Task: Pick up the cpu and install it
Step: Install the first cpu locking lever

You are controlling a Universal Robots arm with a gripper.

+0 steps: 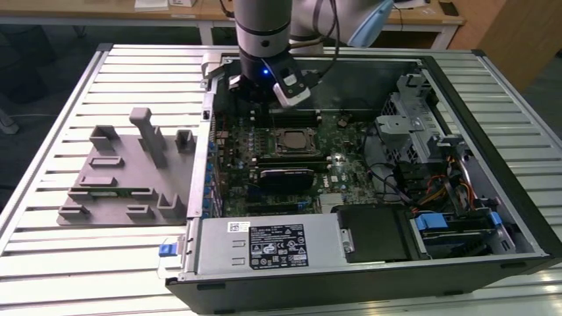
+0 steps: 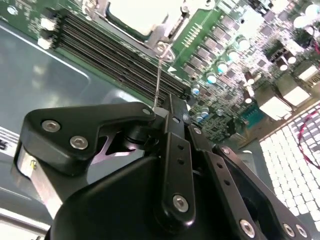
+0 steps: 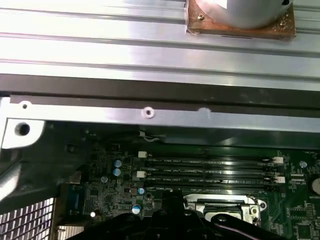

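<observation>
The chip (image 1: 291, 141) lies flat in the socket at the middle of the green board (image 1: 351, 172), inside the open computer case (image 1: 518, 217) on the slatted counter (image 1: 52, 276). Your gripper (image 1: 263, 92) hangs just behind it; it is shut, holding nothing. Judge the chip light, rigid, fragile underneath: hold its edges.

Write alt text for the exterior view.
A robot arm's end effector hangs inside an open computer case lying on a slatted metal table, near the motherboard's metal-framed socket. A grey fixture tray sits toward the exterior view's left.
</observation>
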